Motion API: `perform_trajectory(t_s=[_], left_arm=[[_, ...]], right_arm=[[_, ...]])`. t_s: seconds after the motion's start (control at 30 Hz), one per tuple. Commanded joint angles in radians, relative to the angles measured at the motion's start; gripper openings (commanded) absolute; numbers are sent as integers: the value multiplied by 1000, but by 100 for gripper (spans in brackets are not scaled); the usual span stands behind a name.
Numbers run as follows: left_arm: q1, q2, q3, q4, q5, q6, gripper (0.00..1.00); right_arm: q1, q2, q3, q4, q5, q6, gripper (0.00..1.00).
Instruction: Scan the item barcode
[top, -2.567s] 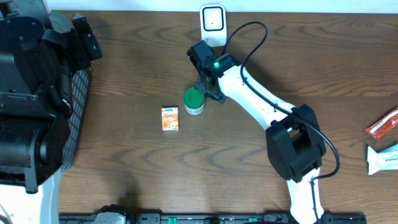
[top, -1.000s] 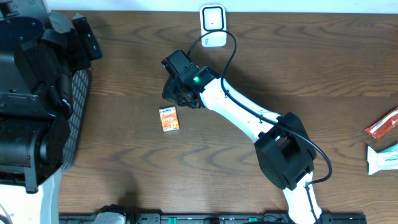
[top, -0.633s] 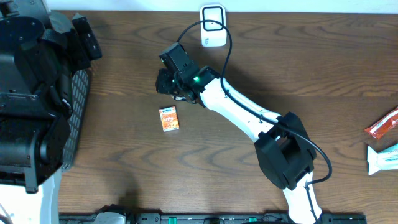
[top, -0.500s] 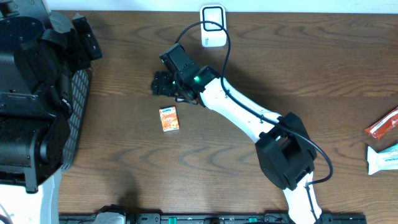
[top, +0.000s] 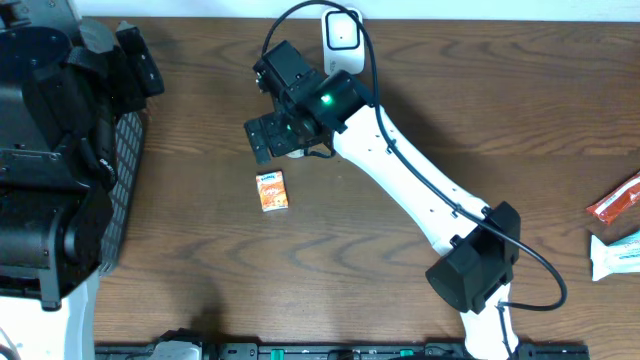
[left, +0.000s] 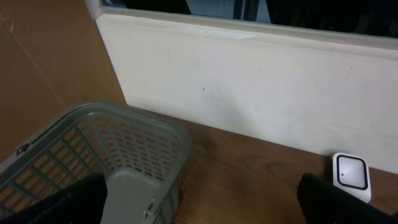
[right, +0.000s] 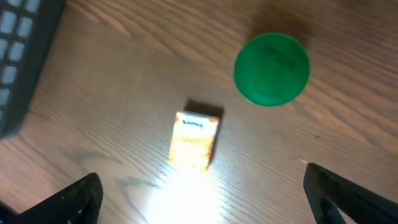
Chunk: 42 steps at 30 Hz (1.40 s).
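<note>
In the right wrist view a round green-lidded container stands on the table, with a small orange box lying beside it. My right gripper hovers above them, open and empty, its light glaring on the wood. From overhead the right gripper is just above the orange box, and the arm hides the green container. The white scanner sits at the table's far edge and also shows in the left wrist view as the scanner. My left gripper is open and empty by the basket.
A grey mesh basket stands at the left, seen from overhead as the basket next to the left arm. A red packet and a white and teal packet lie at the right edge.
My right gripper carried the green-lidded container left, opened and let it go, then rose. The left arm has not moved.
</note>
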Motion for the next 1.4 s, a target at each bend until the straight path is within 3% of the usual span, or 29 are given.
perform_trajectory(t_s=[0.0,0.1,0.27,0.6,1.37], left_arm=[[4,-3,-3,0,-3,-8,98],[4,-3,-3,-1,-3,-8,98],[4,-3,-3,0,-3,-9,98],[4,-3,-3,0,-3,-8,98],[4,-3,-3,0,-3,-9,98]], right_arm=[[-3,-8,-18,10,52,-69,99],[-8,20,-22,7,66,-138,99],[-26,80,-22,51,161,-109,99],[-103,143,-21,216,111,-144,99],[-88,311,-6,323,51,-175,99]])
